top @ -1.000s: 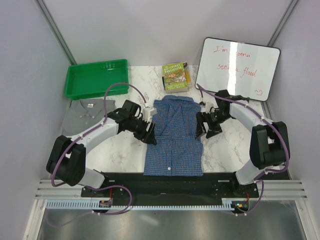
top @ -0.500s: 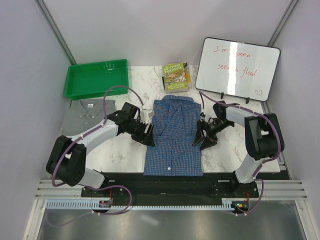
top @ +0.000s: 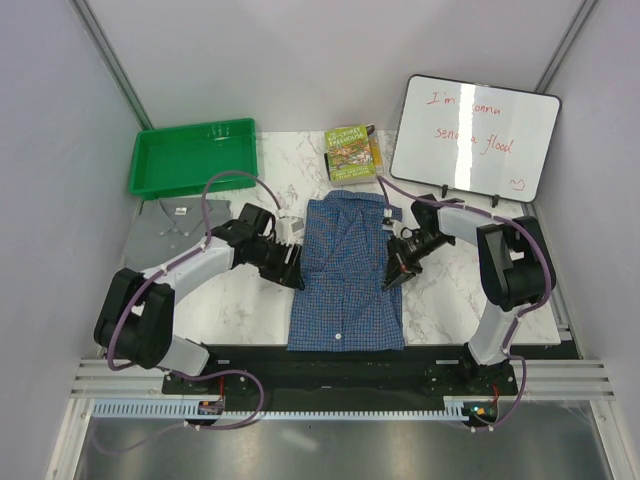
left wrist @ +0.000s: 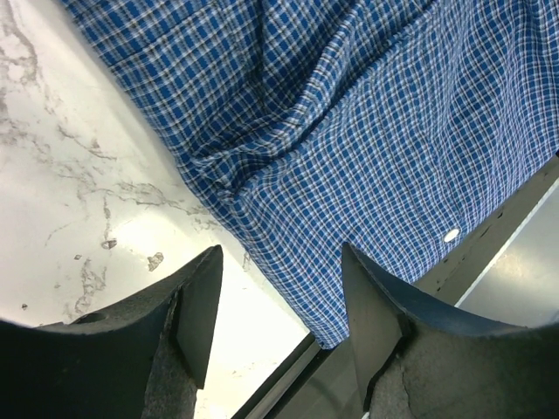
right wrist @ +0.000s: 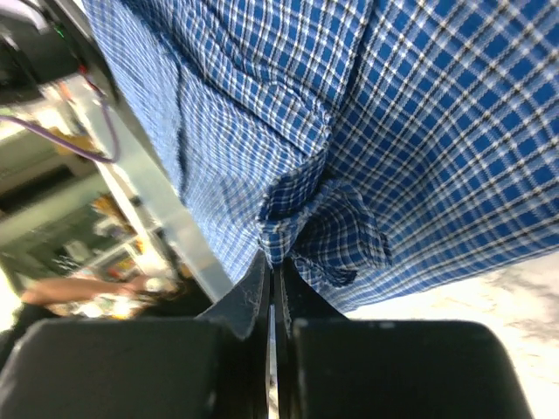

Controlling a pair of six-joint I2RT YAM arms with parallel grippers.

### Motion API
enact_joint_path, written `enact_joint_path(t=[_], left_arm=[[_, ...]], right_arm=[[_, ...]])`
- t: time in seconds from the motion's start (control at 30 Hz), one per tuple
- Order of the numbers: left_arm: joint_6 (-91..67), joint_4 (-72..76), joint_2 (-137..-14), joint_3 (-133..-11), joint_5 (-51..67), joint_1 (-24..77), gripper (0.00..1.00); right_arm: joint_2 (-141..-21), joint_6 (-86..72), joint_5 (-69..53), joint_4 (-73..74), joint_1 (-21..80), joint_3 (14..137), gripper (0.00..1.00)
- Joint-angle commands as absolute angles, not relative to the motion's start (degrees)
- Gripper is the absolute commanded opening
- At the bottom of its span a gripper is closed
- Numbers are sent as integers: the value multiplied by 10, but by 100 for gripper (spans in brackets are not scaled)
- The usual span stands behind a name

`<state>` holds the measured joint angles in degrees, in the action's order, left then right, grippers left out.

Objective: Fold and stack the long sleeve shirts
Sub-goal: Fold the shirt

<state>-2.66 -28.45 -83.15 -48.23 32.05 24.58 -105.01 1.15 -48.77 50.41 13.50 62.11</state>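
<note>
Right wrist view: blue shirt [right wrist: 437,131] fold, lower centre, is clenched by right gripper [right wrist: 271,266] (left gripper [left wrist: 278,262]: released).

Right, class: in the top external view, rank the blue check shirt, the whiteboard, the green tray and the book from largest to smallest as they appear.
1. The blue check shirt and the whiteboard look about alike, too close to rank.
2. The green tray is clearly smaller.
3. The book is smallest.
</note>
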Motion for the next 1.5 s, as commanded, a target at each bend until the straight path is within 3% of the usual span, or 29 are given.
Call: enact_joint_path(t=[0.0,0.1,0.2,0.47,0.6,0.87,1.03,1.13,1.17,1.23,1.27,1.3,1.37,1.47], left_arm=[[-45,-267,-836,-483,354,234,63],[-41,-258,-824,-477,388,232,62],[-35,-236,-800,-452,420,233,60],[133,-243,-746,-460,412,313,59],[185,-254,-783,-484,335,388,58],[129,-277,-957,-542,269,342,50],[143,-277,-979,-574,270,314,50],[156,-279,-940,-562,294,308,51],[158,-286,-927,-559,319,303,53],[156,-301,-875,-550,352,296,58],[151,-319,-855,-548,386,296,60],[140,-323,-840,-537,394,298,64],[87,-336,-811,-529,392,300,67],[15,-336,-808,-522,430,301,68]], right_arm=[[-1007,165,-472,516,135,636,0],[-971,335,-488,569,137,641,0],[-975,408,-449,569,138,636,0],[-1058,364,-378,499,138,638,0],[-1080,343,-366,488,139,636,0],[-1116,291,-324,449,139,644,0],[-1117,277,-326,446,138,663,5],[-1092,292,-355,488,134,691,17],[-1074,300,-363,510,128,700,29],[-1046,311,-377,568,116,720,44],[-1016,308,-386,587,104,722,61],[-1004,303,-392,626,101,724,66],[-972,291,-421,660,98,712,71],[-948,268,-441,664,104,688,64]])
